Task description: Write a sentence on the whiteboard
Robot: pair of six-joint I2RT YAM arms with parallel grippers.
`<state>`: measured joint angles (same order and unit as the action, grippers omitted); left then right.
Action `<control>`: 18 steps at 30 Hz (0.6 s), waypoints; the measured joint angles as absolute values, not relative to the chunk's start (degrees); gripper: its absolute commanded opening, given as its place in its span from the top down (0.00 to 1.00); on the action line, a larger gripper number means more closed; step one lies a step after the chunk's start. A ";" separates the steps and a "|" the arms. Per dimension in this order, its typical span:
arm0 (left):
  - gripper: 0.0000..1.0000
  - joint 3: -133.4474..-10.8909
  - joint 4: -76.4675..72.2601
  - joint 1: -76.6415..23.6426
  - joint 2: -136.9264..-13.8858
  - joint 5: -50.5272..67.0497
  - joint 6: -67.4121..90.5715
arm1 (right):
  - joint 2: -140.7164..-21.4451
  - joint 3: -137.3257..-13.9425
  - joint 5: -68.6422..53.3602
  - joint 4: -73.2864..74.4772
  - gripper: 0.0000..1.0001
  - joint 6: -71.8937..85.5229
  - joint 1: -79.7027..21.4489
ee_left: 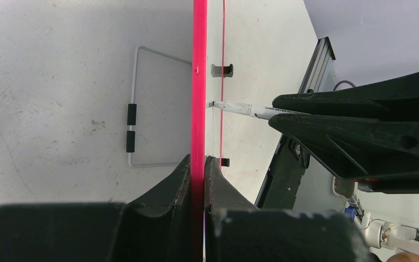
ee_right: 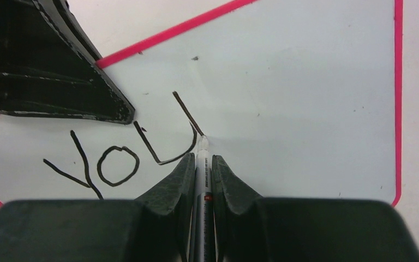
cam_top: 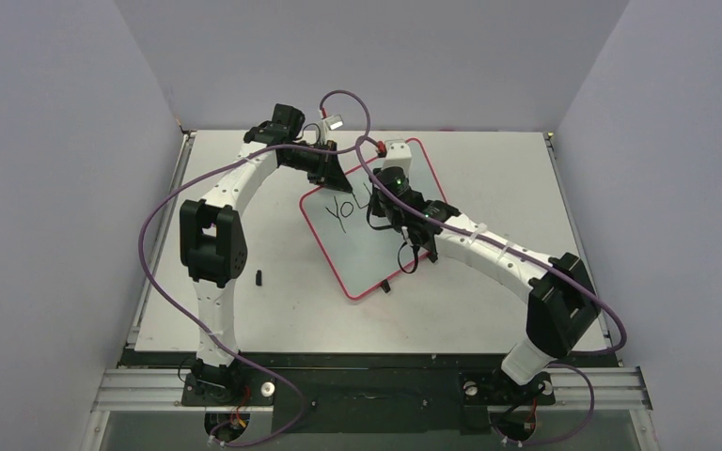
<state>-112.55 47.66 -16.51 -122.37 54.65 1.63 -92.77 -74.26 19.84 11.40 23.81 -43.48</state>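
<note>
The whiteboard [cam_top: 376,249], white with a thin red rim, lies at an angle mid-table. The sentence [cam_top: 343,209] reads "YOU" in black letters, also shown in the right wrist view [ee_right: 166,162]. My left gripper [cam_top: 331,178] is shut on the board's far-left rim [ee_left: 199,82], with one finger on each side of the red edge, as the left wrist view [ee_left: 198,159] shows. My right gripper [cam_top: 385,199] is shut on a grey marker [ee_right: 202,183], as the right wrist view [ee_right: 202,158] shows. The marker's tip touches the board at the right end of the U. The marker also shows in the left wrist view [ee_left: 240,108].
A small black cap [cam_top: 259,276] lies on the table left of the board. A wire stand [ee_left: 132,125] with black sleeves shows behind the board's rim. Two black clips [ee_left: 222,70] sit on the board's edge. Grey walls enclose the table on three sides.
</note>
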 measured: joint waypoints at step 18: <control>1.00 -113.69 48.51 -17.34 -121.89 54.48 0.71 | -88.25 -69.63 20.47 12.25 1.00 24.40 -41.43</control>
